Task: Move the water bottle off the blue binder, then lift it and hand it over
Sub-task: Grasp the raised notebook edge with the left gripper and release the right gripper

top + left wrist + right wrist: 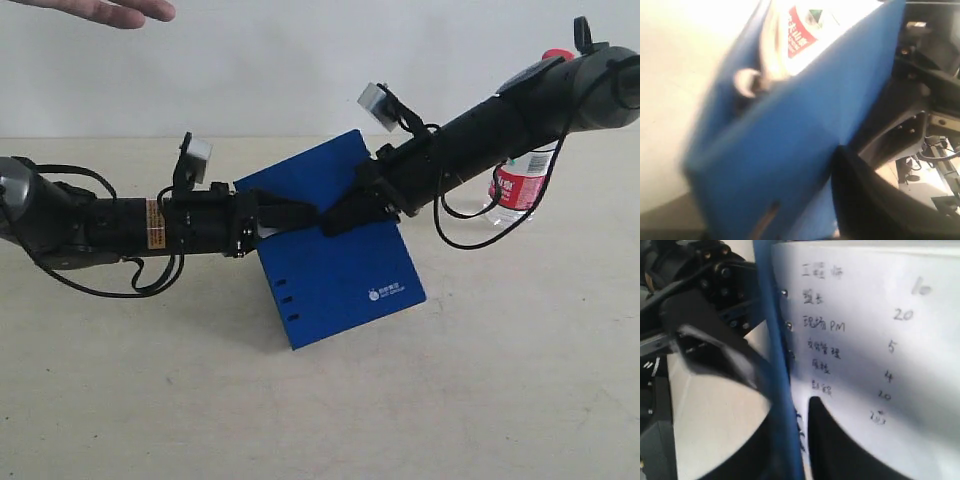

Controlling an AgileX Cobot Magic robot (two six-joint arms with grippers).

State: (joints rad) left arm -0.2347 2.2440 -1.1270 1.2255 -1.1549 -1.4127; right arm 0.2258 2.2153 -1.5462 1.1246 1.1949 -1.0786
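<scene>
Bottle [520,186]: upright on the table [480,400] at right, off the binder, mostly hidden behind the right arm [500,115].
Binder [335,280]: tilted up between both claws.
Right claw [345,215]: pinching the binder cover.
Left claw [285,218]: one finger on the cover, the other hidden; grip cannot be told.

The water bottle [520,185] stands on the table [500,400], right of the blue binder [340,280].

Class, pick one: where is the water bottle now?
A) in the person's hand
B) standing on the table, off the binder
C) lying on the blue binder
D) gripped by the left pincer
B: the water bottle stands upright on the table, apart from the blue binder.
</scene>
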